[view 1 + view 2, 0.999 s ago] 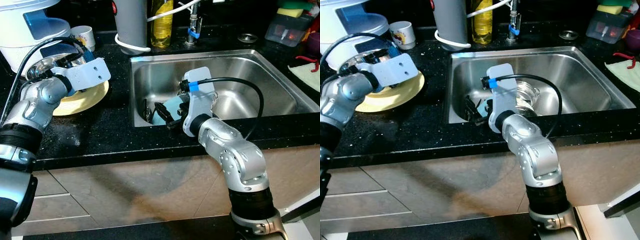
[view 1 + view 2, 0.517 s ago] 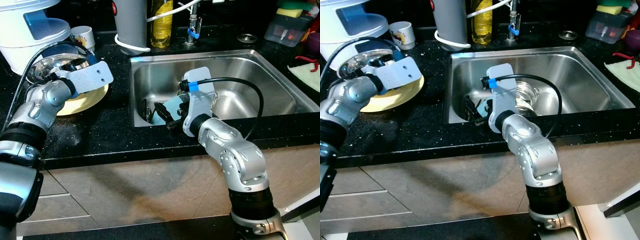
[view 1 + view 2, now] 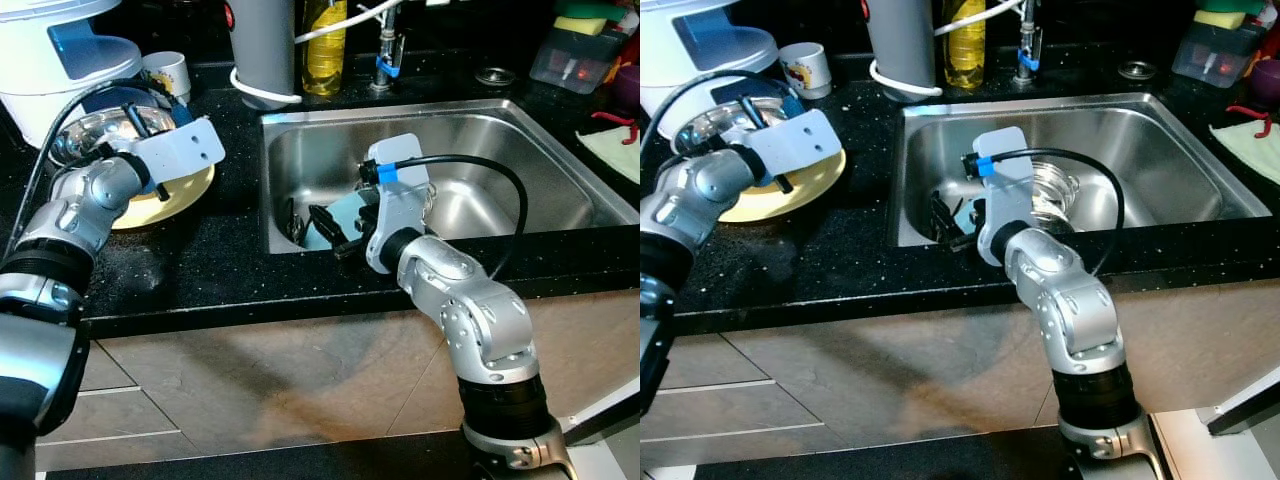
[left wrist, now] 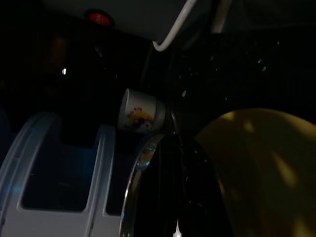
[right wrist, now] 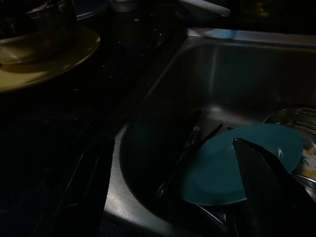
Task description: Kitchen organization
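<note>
1. Black speckled surface (image 3: 210, 255) across the frame, light cabinet fronts below it.
2. Stainless sink (image 3: 560, 165) sunk into the surface at centre right, its basin wide and shiny.
3. White and blue appliance (image 3: 60, 60) in the upper left corner; a grey cylinder (image 3: 262, 45) and a yellow bottle (image 3: 323, 45) along the top edge, beside the tap.
4. Right arm rising from the lower right, bent over the sink's front edge, black cable looped behind it.
5. Left arm entering from the left edge, reaching toward the upper left.
6. Yellow plate (image 3: 175, 195) on the surface left of the sink, partly hidden by the left wrist.
7. Shiny metal bowl (image 3: 90, 130) at the plate's far left edge, up against the appliance.
8. Teal plate (image 5: 232, 163) lying low in the sink's front left corner, resting on other dishes, a glass bowl (image 3: 1052, 190) just behind it.
9. Right tool (image 3: 315, 228) down in that corner at the teal plate, fingers spread apart in the wrist view, one over the plate's edge, clasping nothing.
10. Left tool (image 3: 765, 140) at the metal bowl over the yellow plate; whether gripping or not, cannot tell.
11. Small white cup (image 4: 140, 112) with a printed picture, behind the bowl near the appliance.
12. Dark cutlery (image 5: 185, 148) lying in the sink beside the teal plate.
</note>
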You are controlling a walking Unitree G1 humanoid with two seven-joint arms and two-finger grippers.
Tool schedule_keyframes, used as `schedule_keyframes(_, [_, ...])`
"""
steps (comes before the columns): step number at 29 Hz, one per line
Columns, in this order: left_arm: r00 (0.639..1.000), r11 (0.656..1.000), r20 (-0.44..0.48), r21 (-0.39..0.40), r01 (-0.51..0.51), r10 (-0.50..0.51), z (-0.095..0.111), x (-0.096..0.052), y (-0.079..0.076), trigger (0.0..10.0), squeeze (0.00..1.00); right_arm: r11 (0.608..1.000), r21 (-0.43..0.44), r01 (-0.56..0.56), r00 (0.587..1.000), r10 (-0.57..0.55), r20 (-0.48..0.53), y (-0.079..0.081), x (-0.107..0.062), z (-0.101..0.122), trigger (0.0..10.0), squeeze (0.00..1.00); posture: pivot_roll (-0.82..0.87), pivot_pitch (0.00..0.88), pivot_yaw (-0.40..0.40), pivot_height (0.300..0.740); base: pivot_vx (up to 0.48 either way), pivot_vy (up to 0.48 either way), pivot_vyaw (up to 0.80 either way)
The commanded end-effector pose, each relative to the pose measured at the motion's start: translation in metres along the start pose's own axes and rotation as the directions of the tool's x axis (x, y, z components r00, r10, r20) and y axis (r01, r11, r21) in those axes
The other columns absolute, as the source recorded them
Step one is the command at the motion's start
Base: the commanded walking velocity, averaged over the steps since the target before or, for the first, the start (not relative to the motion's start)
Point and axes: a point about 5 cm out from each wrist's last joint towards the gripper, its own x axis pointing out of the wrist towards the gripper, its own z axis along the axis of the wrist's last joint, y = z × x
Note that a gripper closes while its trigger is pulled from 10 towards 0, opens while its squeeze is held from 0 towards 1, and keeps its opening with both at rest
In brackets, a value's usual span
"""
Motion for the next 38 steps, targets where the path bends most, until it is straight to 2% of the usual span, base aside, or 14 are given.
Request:
schedule_keyframes(1, [0.999,1.000,0.046,0.002,-0.014,0.014,0.010,0.003,0.008,0.0,0.00,1.000,-0.008,-0.016,1.000,0.016,0.006,0.004,0.001,0.001,10.0,0.00,-0.03,0.205,0.025,0.740,0.000,0.000,0.00])
schedule_keyframes(4, [0.998,1.000,0.063,-0.002,-0.017,0.017,0.016,0.005,0.011,0.0,0.00,1.000,-0.007,-0.018,1.000,0.018,0.005,0.004,0.001,0.002,10.0,0.00,-0.03,0.205,0.025,0.740,0.000,0.000,0.00])
schedule_keyframes(5, [0.998,0.999,0.059,-0.037,0.006,-0.004,0.017,0.007,0.007,4.7,0.00,1.000,-0.007,-0.021,1.000,0.021,0.003,0.004,0.001,0.001,10.0,0.00,-0.03,0.207,0.023,0.740,0.000,0.000,0.00])
schedule_keyframes(7, [0.998,0.999,0.059,-0.037,0.006,-0.004,0.017,0.007,0.007,4.7,0.00,1.000,-0.007,-0.021,1.000,0.021,0.003,0.004,0.001,0.001,10.0,0.00,-0.03,0.207,0.023,0.740,0.000,0.000,0.00])
schedule_keyframes(8, [0.998,0.998,0.060,-0.047,0.031,-0.028,0.018,0.009,0.003,10.0,1.00,1.000,-0.008,-0.023,1.000,0.023,0.002,0.005,0.001,0.001,10.0,0.00,-0.03,0.207,0.023,0.740,0.000,0.000,0.00])
schedule_keyframes(10, [0.998,0.998,0.060,-0.047,0.031,-0.028,0.018,0.009,0.003,10.0,1.00,1.000,-0.008,-0.023,1.000,0.023,0.002,0.005,0.001,0.001,10.0,0.00,-0.03,0.207,0.023,0.740,0.000,0.000,0.00])
schedule_keyframes(11, [0.994,0.993,0.043,-0.062,0.099,-0.096,0.021,0.012,-0.007,10.0,1.00,1.000,-0.009,-0.022,1.000,0.022,0.002,0.004,0.001,0.002,10.0,0.00,-0.03,0.219,0.024,0.740,0.000,0.000,0.00])
schedule_keyframes(13, [0.993,0.991,0.034,-0.068,0.117,-0.114,0.021,0.013,-0.009,10.0,1.00,1.000,-0.009,-0.021,1.000,0.021,0.002,0.004,0.001,0.002,10.0,0.00,-0.03,0.219,0.024,0.740,0.000,0.000,0.00])
schedule_keyframes(16, [0.995,0.991,0.029,-0.090,0.102,-0.099,0.025,0.015,-0.004,10.0,1.00,1.000,-0.009,-0.014,1.000,0.014,0.001,0.003,0.001,0.002,10.0,0.00,-0.03,0.226,0.029,0.740,0.000,0.000,0.00])
schedule_keyframes(17, [0.998,0.991,0.034,-0.115,0.065,-0.061,0.028,0.017,0.007,10.0,1.00,1.000,-0.007,-0.011,1.000,0.011,0.000,0.002,0.000,0.002,10.0,0.00,-0.03,0.226,0.029,0.740,0.000,0.000,0.00])
schedule_keyframes(22, [0.999,0.990,0.041,-0.135,0.029,-0.024,0.031,0.017,0.022,10.0,1.00,1.000,-0.004,-0.010,1.000,0.010,-0.003,0.002,0.000,0.000,10.0,0.00,-0.03,0.231,0.029,0.740,0.000,0.000,0.00])
schedule_keyframes(26, [1.000,0.997,-0.002,-0.067,0.026,-0.026,0.026,0.016,0.023,10.0,1.00,1.000,0.003,-0.014,1.000,0.014,-0.001,0.003,0.001,0.000,10.0,0.00,-0.02,0.232,0.028,0.740,0.000,0.000,0.00])
schedule_keyframes(27, [0.999,0.999,-0.036,-0.018,0.030,-0.031,0.022,0.016,0.022,10.0,0.00,1.000,0.006,-0.016,1.000,0.016,0.001,0.004,0.002,0.001,10.0,0.00,-0.01,0.237,0.029,0.740,0.000,0.000,0.00])
schedule_keyframes(38, [0.993,0.999,-0.119,0.039,0.004,0.001,0.009,0.015,0.019,10.0,0.00,1.000,0.012,-0.009,1.000,0.009,0.003,0.003,0.003,0.001,10.0,0.00,-0.01,0.241,0.034,0.740,0.000,0.000,0.00])
